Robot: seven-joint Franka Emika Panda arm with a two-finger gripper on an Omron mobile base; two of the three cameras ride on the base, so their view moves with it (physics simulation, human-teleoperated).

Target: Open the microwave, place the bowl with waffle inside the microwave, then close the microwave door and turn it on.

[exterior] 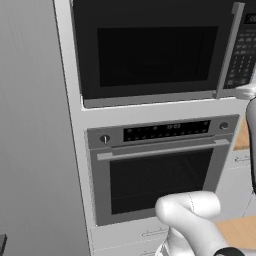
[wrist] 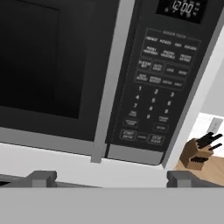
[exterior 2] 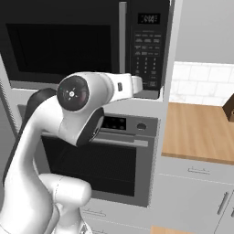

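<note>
Microwave (exterior: 150, 50): built into the tall cabinet column, filling the upper part of the left base view; also across the top of the right base view (exterior 2: 82, 41) and across most of the hand view (wrist: 87, 65). Black front, dark window.

Microwave door (exterior: 150, 55): shut, flush with the front. Slim grey vertical handle (exterior: 227, 50) along its right edge, seen in the hand view (wrist: 111, 83) running from the top centre down to lower centre.

Keypad panel (wrist: 159, 92): right of the handle, rows of buttons under a small lit clock display (wrist: 183, 8) at upper right of the hand view; same panel at upper centre of the right base view (exterior 2: 147, 45).

Oven (exterior: 160, 165): directly below the microwave, centre of the left base view; horizontal bar handle (exterior: 162, 149), two knobs, dark glass door.

Tool (wrist: 111, 178): fingertips (wrist: 41, 177) set wide apart at the bottom of the hand view, open, nothing between them, facing the lower edge of the microwave near the handle and keypad. No contact visible.

Arm (exterior 2: 68, 132): white, large in the left half of the right base view, reaching up toward the keypad.

Worktop (exterior 2: 196, 130): wooden, right of the cabinet column, right side of the right base view.

Knife block (wrist: 197, 153): on the worktop, lower right of the hand view.
</note>
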